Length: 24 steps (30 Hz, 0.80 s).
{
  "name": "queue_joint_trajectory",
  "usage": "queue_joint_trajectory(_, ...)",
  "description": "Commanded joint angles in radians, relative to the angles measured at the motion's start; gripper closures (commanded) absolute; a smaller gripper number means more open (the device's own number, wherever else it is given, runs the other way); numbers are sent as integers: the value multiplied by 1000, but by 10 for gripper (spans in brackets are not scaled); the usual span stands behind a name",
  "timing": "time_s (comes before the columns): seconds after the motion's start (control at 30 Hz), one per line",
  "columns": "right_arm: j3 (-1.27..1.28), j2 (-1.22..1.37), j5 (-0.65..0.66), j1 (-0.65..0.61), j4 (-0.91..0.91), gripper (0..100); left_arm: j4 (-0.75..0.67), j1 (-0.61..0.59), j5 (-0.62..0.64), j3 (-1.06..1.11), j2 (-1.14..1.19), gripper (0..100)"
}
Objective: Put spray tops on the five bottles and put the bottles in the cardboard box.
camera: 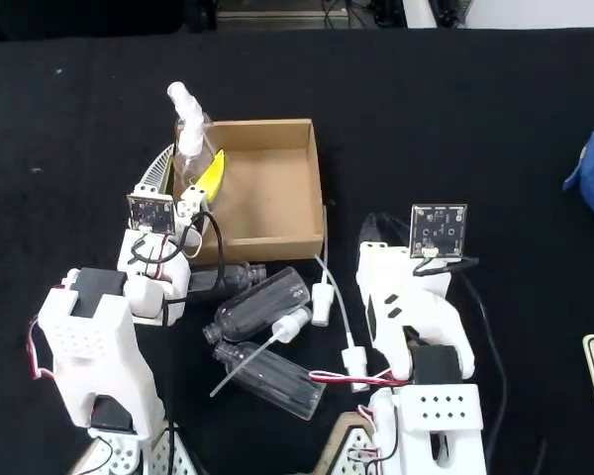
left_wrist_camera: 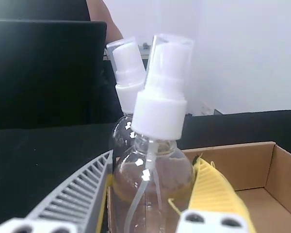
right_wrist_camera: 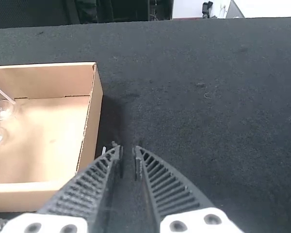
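The table cover (right_wrist_camera: 223, 73) is black cloth, matt and faintly fuzzy, flecked with lint. The box (camera: 272, 193) is plain brown cardboard, matt, with raw cut edges. At the box's left wall the bottle (left_wrist_camera: 153, 174) is clear, glossy plastic that catches highlights. Its spray top (left_wrist_camera: 160, 104) is smooth white plastic with a slight sheen and a thin translucent tube. The left gripper (left_wrist_camera: 154, 161) has one grey and one yellow finger, both ribbed matt plastic. The right gripper (right_wrist_camera: 126, 149), right of the box, is ribbed matt black plastic. Just in front of the box the loose bottles (camera: 262, 302) are the same shiny clear plastic, and the loose tops (camera: 322, 300) are white plastic. The arm bodies (camera: 89, 346) are matt white plastic.
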Motion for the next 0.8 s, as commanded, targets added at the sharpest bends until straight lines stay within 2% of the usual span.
queue_joint_trajectory(0.0,-5,-21,0,23,-31,986,2,-24,-12,-38,-14,966)
queue_joint_trajectory(0.17,-5,-21,0,23,-32,986,0,-24,-14,-44,-14,949)
queue_joint_trajectory(0.37,-5,-21,0,23,-32,986,0,-24,-6,-44,-12,798)
queue_joint_trajectory(0.77,-5,-21,0,25,-32,986,0,-25,-14,-42,-15,797)
